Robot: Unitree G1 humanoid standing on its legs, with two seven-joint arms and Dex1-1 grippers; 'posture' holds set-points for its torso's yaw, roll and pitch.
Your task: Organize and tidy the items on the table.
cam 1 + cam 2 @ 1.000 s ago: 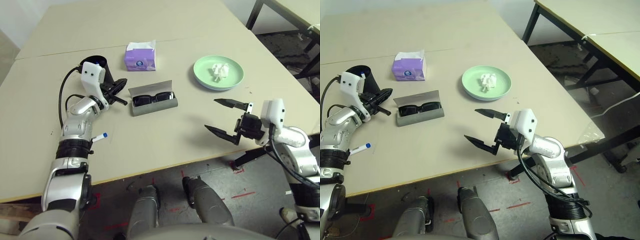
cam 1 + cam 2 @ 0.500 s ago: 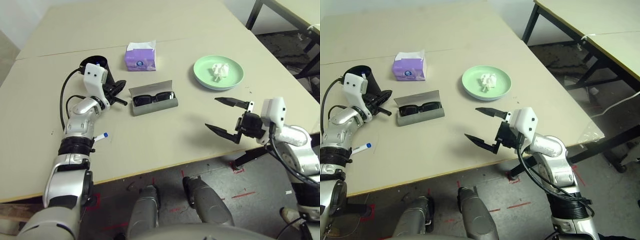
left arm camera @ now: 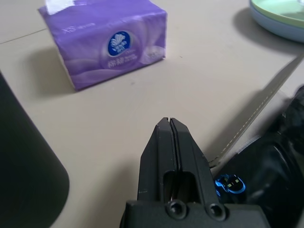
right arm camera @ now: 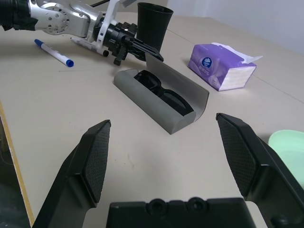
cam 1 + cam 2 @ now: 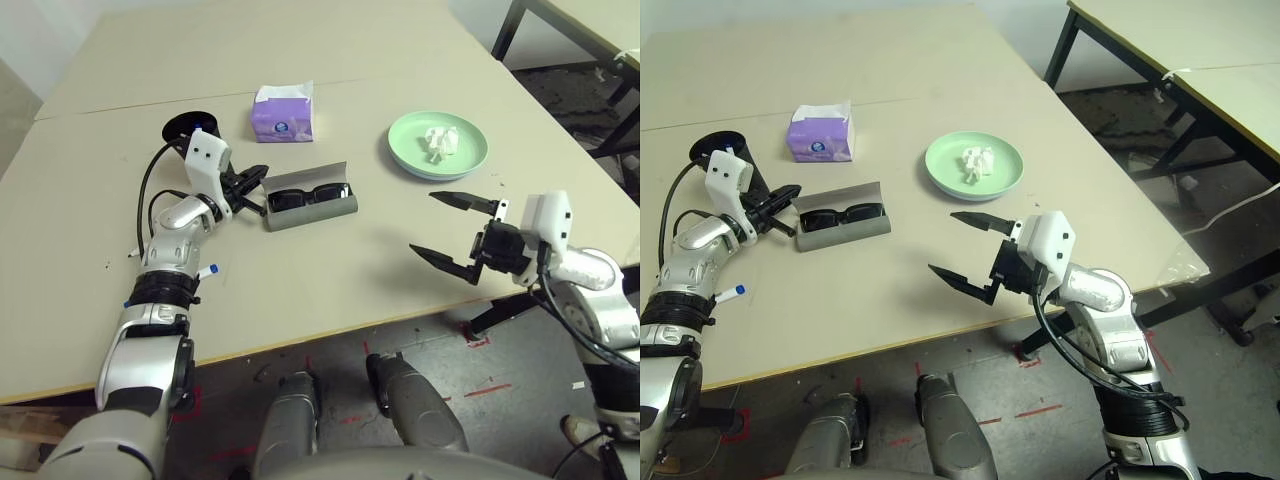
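Note:
The grey glasses case (image 5: 310, 211) lies open mid-table with the black sunglasses (image 5: 306, 195) inside. My left gripper (image 5: 258, 180) is shut and empty, its tips at the case's left end. Behind that arm stands the black cup (image 5: 184, 127). The purple tissue box (image 5: 280, 112) sits further back. A crumpled white tissue (image 5: 438, 140) rests on the green plate (image 5: 404, 152), which appears stacked on the light-blue one. A blue-capped marker (image 5: 205, 272) lies by my left forearm; the black-capped marker (image 4: 88, 45) shows behind that arm. My right gripper (image 5: 421, 226) hovers open and empty near the front right.
The beige table (image 5: 320, 280) has its seam running behind the cup and tissue box, and its front edge is close under my right gripper. A dark-legged table (image 5: 1160, 40) stands off to the right.
My left gripper has swung right, from beside the cup to the left end of the glasses case. The right arm has barely moved.

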